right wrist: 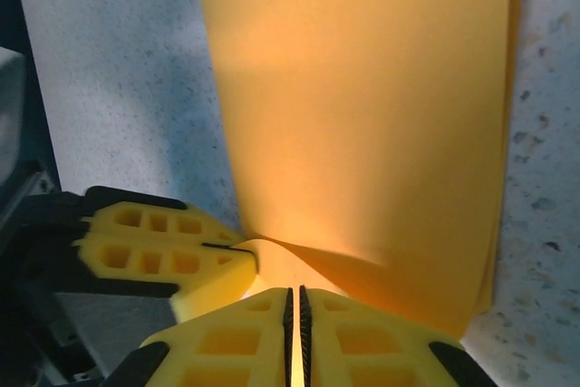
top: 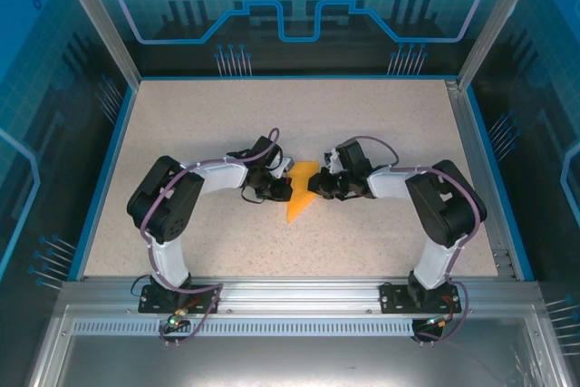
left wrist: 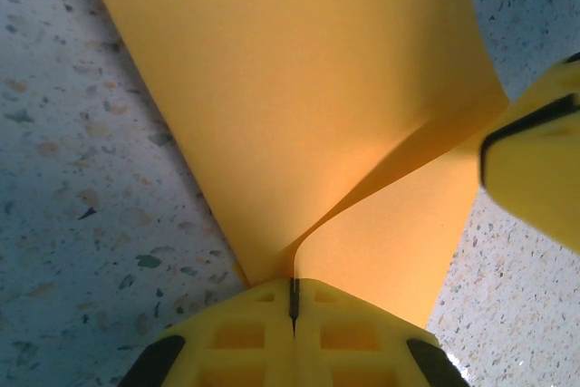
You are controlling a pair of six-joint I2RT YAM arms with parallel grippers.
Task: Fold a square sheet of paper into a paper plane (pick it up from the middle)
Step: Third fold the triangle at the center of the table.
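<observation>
Paper (top: pixel 300 198) pinched by left hand (left wrist: pixel 294 295), opposing right hand (right wrist: pixel 295 298).

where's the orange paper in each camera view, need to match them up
Top external: orange paper at table centre, between the left hand and right hand.
Left wrist: covers the upper middle, narrowing down into the left hand's shut fingers at bottom centre.
Right wrist: covers the upper centre-right, running down into the right hand's slightly open fingers at bottom centre.
Shared landmark: the speckled table around the paper.
</observation>
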